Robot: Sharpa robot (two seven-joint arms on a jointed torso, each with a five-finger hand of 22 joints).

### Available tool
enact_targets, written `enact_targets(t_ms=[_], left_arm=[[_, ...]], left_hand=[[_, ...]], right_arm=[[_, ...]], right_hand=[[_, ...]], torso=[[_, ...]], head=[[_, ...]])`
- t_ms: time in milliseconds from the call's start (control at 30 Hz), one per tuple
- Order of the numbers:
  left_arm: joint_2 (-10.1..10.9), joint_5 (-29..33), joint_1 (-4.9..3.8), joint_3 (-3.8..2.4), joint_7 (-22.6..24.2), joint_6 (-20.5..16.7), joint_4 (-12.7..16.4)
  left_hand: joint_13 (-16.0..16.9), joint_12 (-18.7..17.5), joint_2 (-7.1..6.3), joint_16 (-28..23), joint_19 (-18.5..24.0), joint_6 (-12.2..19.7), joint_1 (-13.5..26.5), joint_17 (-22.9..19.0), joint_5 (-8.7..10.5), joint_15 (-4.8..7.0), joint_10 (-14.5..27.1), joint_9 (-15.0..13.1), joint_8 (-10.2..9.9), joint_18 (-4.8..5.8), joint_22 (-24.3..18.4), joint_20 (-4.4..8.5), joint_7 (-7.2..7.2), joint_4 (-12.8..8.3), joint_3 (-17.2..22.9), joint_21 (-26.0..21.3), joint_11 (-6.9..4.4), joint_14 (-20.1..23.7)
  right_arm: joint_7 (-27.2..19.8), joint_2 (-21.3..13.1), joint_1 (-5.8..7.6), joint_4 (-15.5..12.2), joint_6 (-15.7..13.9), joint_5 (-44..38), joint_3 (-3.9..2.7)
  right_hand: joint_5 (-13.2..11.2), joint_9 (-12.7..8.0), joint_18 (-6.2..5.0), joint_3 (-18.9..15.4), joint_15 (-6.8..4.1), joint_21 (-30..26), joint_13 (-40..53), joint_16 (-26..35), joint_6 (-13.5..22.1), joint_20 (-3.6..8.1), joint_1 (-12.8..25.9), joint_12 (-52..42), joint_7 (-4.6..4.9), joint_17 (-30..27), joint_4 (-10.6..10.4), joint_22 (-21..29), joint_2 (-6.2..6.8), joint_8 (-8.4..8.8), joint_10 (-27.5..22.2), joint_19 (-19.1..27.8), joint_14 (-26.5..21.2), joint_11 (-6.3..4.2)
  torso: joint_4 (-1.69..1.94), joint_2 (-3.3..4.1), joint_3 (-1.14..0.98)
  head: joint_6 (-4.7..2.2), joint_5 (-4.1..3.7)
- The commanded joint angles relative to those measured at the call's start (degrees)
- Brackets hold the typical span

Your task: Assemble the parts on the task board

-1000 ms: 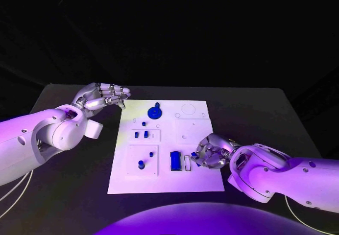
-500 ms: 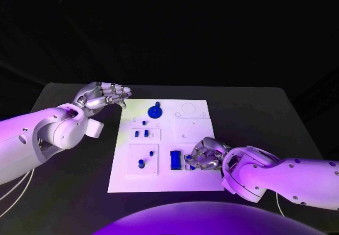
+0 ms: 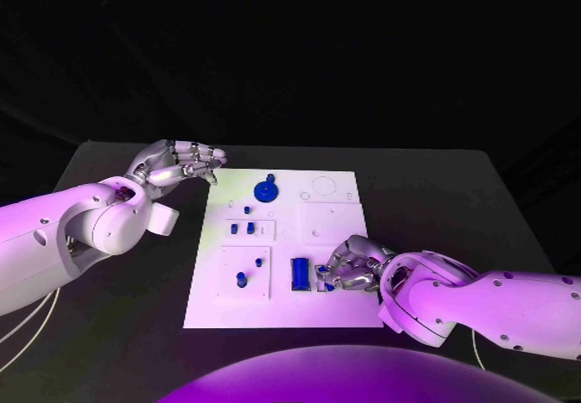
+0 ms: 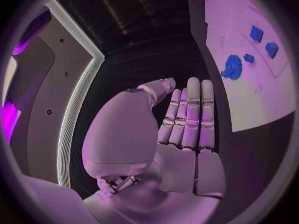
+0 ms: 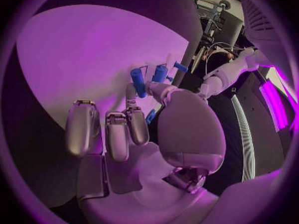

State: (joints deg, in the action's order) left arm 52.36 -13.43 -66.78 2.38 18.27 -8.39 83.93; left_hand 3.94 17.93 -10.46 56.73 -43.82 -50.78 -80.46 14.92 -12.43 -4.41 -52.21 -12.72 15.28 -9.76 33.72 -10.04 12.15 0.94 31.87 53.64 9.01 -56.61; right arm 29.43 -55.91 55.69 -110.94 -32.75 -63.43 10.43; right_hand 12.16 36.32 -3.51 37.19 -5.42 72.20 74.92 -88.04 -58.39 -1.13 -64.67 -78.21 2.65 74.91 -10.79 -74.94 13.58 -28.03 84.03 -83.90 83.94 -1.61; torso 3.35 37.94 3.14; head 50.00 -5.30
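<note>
Black tabletop (image 3: 460, 193) stretches out under my cameras, with the flat white rectangular task board (image 3: 333, 315) lying at its centre. From my head view I see the left silver many-fingered hand (image 3: 180, 161) hovering off the board's far left corner, above the bare table. My left wrist view shows that hand (image 4: 181, 129) with its fingers straight and pressed side by side, thumb alongside, holding nothing.

On the board's far half sits a round blue gear-like part (image 3: 265, 192), which my left wrist view also catches (image 4: 233, 66). Nearer, two small blue blocks (image 3: 243, 228) stand side by side in a shallow square recess. Closer still, a larger recess holds a small blue peg (image 3: 258, 264) and a rounded blue piece (image 3: 243, 282). Just beside that recess a thick dark-blue cylinder lies on its side on the board.

The right silver many-fingered hand (image 3: 348, 267) is over the board's near right part, fingers curled down just beside the thick cylinder. In my right wrist view, its thumb and a fingertip (image 5: 132, 95) close around a short blue cylindrical part (image 5: 137, 81), its upper end standing clear above them, right next to another blue piece (image 5: 160, 73). I cannot tell whether the cylinder is seated in the board.
</note>
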Motion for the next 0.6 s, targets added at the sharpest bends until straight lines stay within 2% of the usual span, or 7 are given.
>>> enact_targets(t_ms=[33, 167, 333, 600], left_arm=[[-0.09, 0.3, -0.02, -0.04, 0.14, 0.83, 0.16], [-0.09, 0.3, -0.02, -0.04, 0.1, 0.84, 0.16], [-0.07, 0.3, -0.02, -0.04, -0.01, 0.9, 0.17], [-0.07, 0.29, -0.03, -0.04, -0.11, 1.04, 0.19]], left_hand=[[0.01, 0.18, 0.52, -0.3, 0.41, 0.08, 0.02, 0.05, -0.14, -0.15, 0.27, 0.08, 0.35, -0.68, 0.06, -0.05, 0.2, -0.25, 0.15, 0.27, 0.04, 0.45], [0.01, 0.19, 0.54, -0.3, 0.42, 0.09, 0.07, 0.05, -0.14, -0.16, 0.28, 0.08, 0.36, -0.67, 0.06, -0.06, 0.2, -0.22, 0.14, 0.26, 0.04, 0.45], [0.01, 0.19, 0.54, -0.3, 0.42, 0.09, 0.07, 0.05, -0.14, -0.16, 0.28, 0.08, 0.36, -0.67, 0.06, -0.06, 0.2, -0.22, 0.14, 0.26, 0.04, 0.45], [0.01, 0.2, 0.59, -0.3, 0.44, 0.11, 0.2, 0.06, -0.14, -0.19, 0.34, 0.09, 0.36, -0.66, 0.05, -0.08, 0.21, -0.14, 0.13, 0.24, 0.06, 0.45]], right_arm=[[0.44, 0.1, -0.16, 0.13, -0.13, -0.59, 0.07], [0.52, 0.16, -0.16, 0.17, -0.04, -1.02, 0.07], [0.62, 0.17, -0.16, 0.2, 0.19, -1.46, 0.07], [0.69, 0.18, -0.16, 0.34, 0.42, -1.88, 0.07]], right_hand=[[0.12, -0.1, 0.29, -0.33, -0.02, 0.19, 7.82, -0.38, -1.48, 0.16, 1.09, -0.36, -0.72, 10.52, 0.38, -10.77, -0.06, 0.11, 2.23, -1.04, 5.18, -0.56], [0.0, -0.36, 0.3, -3.44, 0.0, 0.24, 8.04, -0.4, -1.94, 0.15, 2.77, -0.62, -0.69, 10.6, -1.07, -10.78, 0.31, 0.32, 2.33, -1.06, 5.19, -0.54], [-0.1, -0.88, 0.32, -9.54, 0.04, 0.31, 8.27, -0.44, -2.49, 0.15, 4.4, -0.82, -0.62, 10.73, -4.09, -10.8, 1.1, 0.87, 2.41, -1.09, 5.21, -0.46], [-0.04, -1.14, 0.33, -12.56, 0.04, 0.39, 8.39, -0.47, -2.71, 0.15, 4.4, -0.91, -0.62, 10.83, -5.64, -10.82, 1.12, 1.17, 2.46, -1.11, 5.23, -0.45]], torso=[[-0.01, 0.01, -0.03], [0.01, 0.03, 0.01], [0.01, 0.05, 0.01], [0.02, 0.0, 0.01]], head=[[-0.1, 0.05], [-0.13, 0.07], [-0.21, 0.09], [-0.28, 0.29]])
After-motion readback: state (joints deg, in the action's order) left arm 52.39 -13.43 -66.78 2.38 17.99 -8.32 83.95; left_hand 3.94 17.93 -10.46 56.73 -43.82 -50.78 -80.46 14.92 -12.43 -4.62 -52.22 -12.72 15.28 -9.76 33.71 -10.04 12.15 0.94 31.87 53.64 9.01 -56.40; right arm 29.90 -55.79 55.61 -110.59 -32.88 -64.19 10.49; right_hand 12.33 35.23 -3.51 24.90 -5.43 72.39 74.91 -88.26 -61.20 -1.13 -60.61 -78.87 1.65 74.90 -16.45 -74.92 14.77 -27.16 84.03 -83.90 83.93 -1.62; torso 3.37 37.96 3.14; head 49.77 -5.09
